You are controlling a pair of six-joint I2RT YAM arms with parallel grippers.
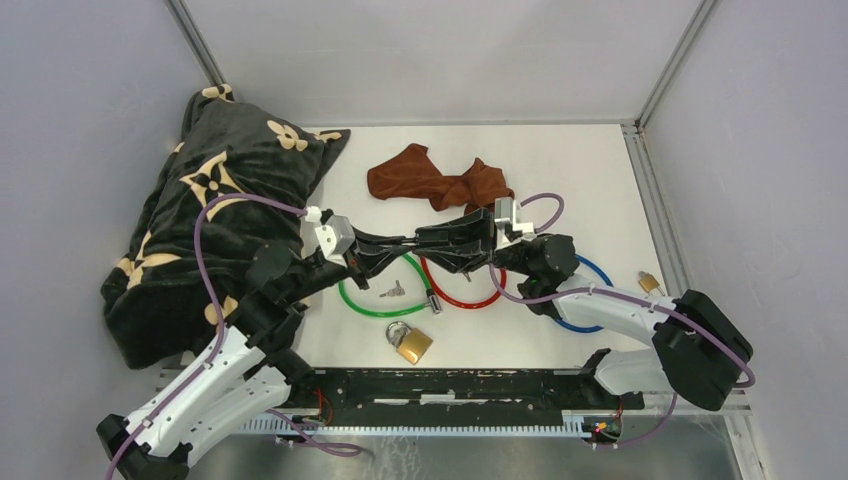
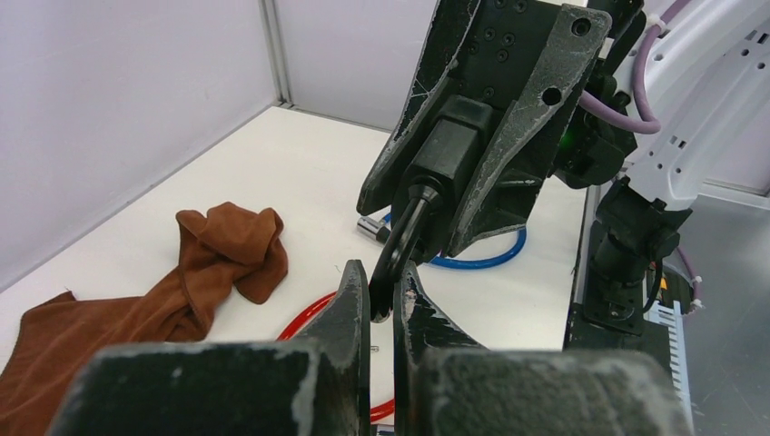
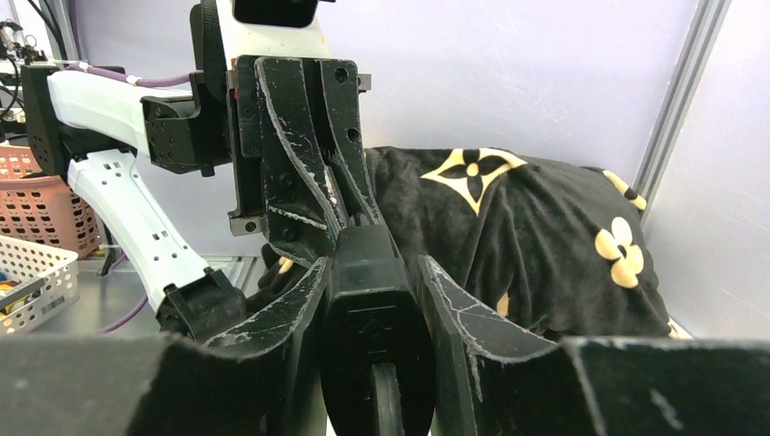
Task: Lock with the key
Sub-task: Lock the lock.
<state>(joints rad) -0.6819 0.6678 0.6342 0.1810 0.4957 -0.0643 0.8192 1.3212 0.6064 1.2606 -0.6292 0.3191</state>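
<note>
A black lock body (image 3: pixel 372 309) sits clamped between my right gripper's (image 3: pixel 374 265) fingers, held above the table centre. In the left wrist view the same lock body (image 2: pixel 451 150) faces me, and a black key (image 2: pixel 400 247) sticks out of its lower end. My left gripper (image 2: pixel 381 295) is shut on the key's head. In the top view the left gripper (image 1: pixel 398 250) and the right gripper (image 1: pixel 432 245) meet tip to tip, and the lock and key are hidden between them.
On the table lie a brass padlock (image 1: pixel 410 342), a loose key bunch (image 1: pixel 393 291), green (image 1: pixel 360 303), red (image 1: pixel 470 298) and blue (image 1: pixel 592 318) cable loops, a small brass padlock (image 1: pixel 650 283), a brown cloth (image 1: pixel 435 180) and a black patterned blanket (image 1: pixel 200 220) at left.
</note>
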